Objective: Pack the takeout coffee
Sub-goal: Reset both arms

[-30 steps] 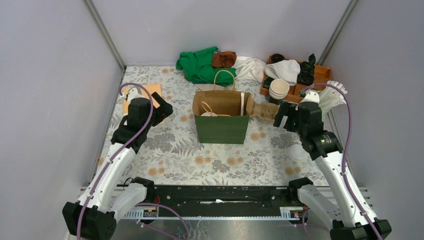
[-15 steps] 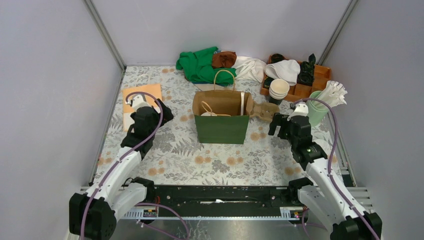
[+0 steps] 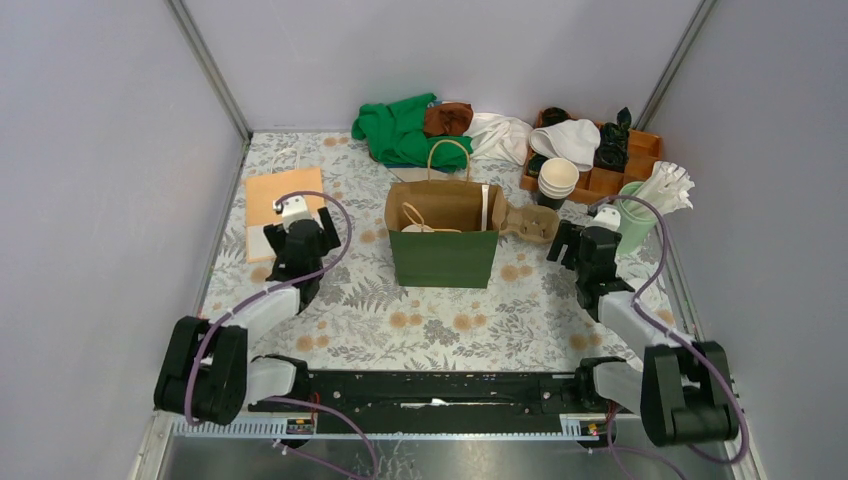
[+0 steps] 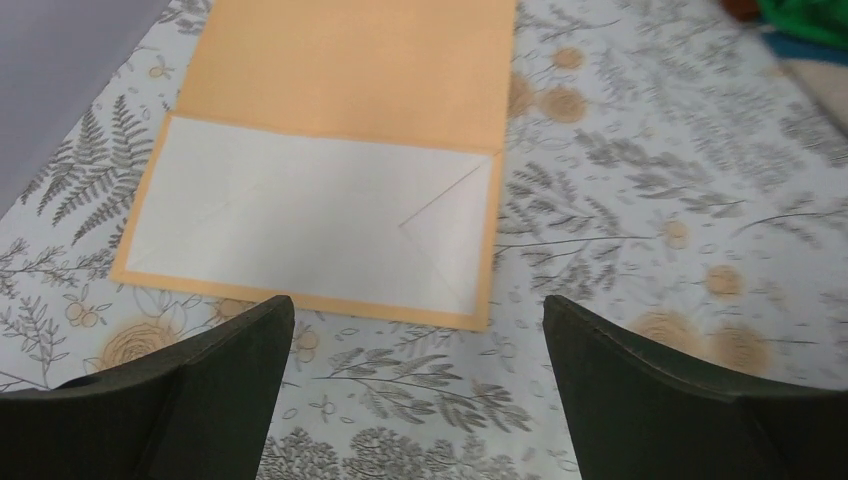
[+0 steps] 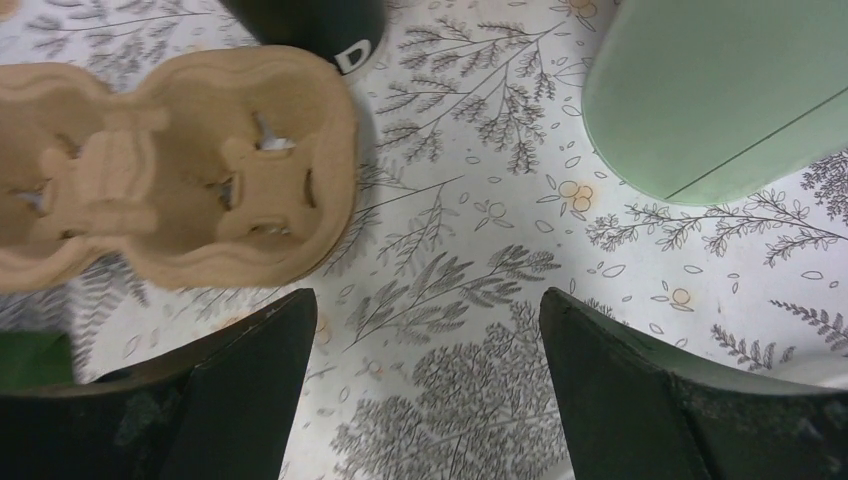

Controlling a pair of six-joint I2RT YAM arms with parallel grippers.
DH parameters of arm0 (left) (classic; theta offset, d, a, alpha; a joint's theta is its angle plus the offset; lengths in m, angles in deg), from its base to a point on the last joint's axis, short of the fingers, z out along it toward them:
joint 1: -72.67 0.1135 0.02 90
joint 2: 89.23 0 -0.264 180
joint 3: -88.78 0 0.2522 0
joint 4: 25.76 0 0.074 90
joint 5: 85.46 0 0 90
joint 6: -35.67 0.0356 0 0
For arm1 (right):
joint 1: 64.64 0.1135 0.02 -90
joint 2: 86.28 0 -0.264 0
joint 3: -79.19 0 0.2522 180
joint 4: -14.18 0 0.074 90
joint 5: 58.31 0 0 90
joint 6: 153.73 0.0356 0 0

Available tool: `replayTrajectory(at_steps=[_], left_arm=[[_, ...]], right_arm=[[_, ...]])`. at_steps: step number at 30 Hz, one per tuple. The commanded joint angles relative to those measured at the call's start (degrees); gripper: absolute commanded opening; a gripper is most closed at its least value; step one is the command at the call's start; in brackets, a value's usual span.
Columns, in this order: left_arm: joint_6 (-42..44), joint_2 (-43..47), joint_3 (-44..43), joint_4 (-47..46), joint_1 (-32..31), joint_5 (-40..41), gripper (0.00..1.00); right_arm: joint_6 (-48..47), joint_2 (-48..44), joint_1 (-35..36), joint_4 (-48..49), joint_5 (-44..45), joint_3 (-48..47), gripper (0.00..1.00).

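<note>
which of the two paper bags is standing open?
The brown-and-green bag at mid-table, upright with handles up; the orange bag lies flat at the left.

I see the surface [image 3: 450, 310] covered in a grey fern-and-flower print. Plain pale grey walls [image 3: 440, 50] close it in behind and at both sides, with metal posts [image 3: 208, 68] at its far corners.

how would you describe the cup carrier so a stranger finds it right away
Find the green paper bag with handles, standing in the middle of the overhead view. Beside it on the right lies the cup carrier, a low moulded-pulp tray with cup wells. Unlike the stack of cream cups behind it, it is brown and flat.
</note>
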Motion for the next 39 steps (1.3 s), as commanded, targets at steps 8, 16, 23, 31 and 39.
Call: replayTrajectory(at_steps=[8,16,23,31,39], left_arm=[[15.36,-9.60,11.08,-39.83,4.81,-9.41,0.99],[15.38,-16.27,16.11,-54.87,7.18,-22.58,0.95],[13.04,-18.30,13.34,-52.47,7.89,-18.26,0.99],[12.64,-18.41,13.23,-52.25,8.24,-18.04,0.99],[12.64,-18.30,13.21,-52.22,8.20,-17.94,0.99]], right_arm=[[-5.58,14.65,-2.12,34.37,1.90,5.28,0.91],[-9.86,24.92,-4.49,48.40,-8.11,6.50,0.94],[-6.57,25.88,-4.49,52.88,1.48,8.12,1.00],[-7.12,25.80,-4.40,51.83,-0.25,7.50,1.00],[-7.12,25.82,-4.40,51.79,-0.25,7.50,1.00]])
